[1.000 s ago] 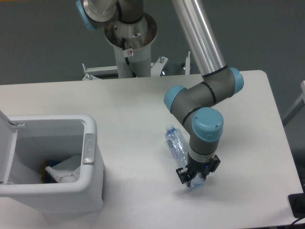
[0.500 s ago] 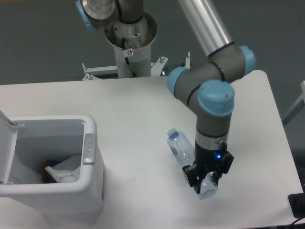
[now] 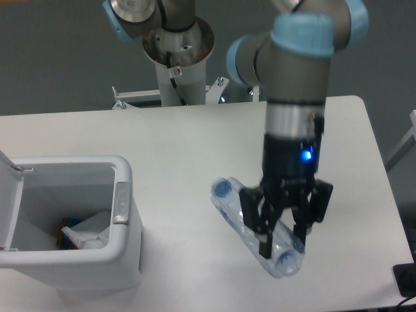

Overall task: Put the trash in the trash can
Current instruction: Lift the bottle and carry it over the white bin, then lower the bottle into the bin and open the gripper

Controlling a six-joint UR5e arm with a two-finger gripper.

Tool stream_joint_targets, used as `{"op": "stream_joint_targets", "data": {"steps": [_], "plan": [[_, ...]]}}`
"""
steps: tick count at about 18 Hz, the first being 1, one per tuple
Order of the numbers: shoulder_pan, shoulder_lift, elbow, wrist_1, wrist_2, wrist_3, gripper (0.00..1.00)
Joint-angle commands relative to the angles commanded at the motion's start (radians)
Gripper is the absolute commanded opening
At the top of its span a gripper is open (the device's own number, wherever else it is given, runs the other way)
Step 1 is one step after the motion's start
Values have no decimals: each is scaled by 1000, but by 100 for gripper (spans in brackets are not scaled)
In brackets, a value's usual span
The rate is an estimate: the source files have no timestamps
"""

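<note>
A crushed clear bluish plastic bottle (image 3: 235, 218), one piece of the trash, hangs above the table right of centre, cap end pointing up-left. My gripper (image 3: 281, 239) is shut on its lower half, fingers on either side. The white trash can (image 3: 123, 260) stands at the front left with its lid swung open to the left. A whitish crumpled wrapper (image 3: 88, 233) lies inside it at the bottom. The grey push tab (image 3: 121, 202) sits on the can's right rim.
The arm's base column (image 3: 177, 58) rises behind the table's far edge. The table's right edge (image 3: 383, 188) runs close to my wrist. A dark object (image 3: 406, 279) shows at the bottom right corner, off the table.
The arm has risen toward the camera, lifting the bottle off the table. The bottle looks larger and sits slightly lower in the picture than where it lay.
</note>
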Motion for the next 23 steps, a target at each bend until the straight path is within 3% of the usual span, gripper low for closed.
{"op": "stream_joint_targets", "data": {"steps": [2,9,14,16,21,23], "plan": [[-38,5,12,9,0,3,59],[-229,25,-49,113,-2,38,55],[-304,8,-83,121,-2,115,57],[-309,3,-92,121,-2,158,98],[-302,14,-95,117,8,176,100],[-258,47,-110,115,34,181,100]]}}
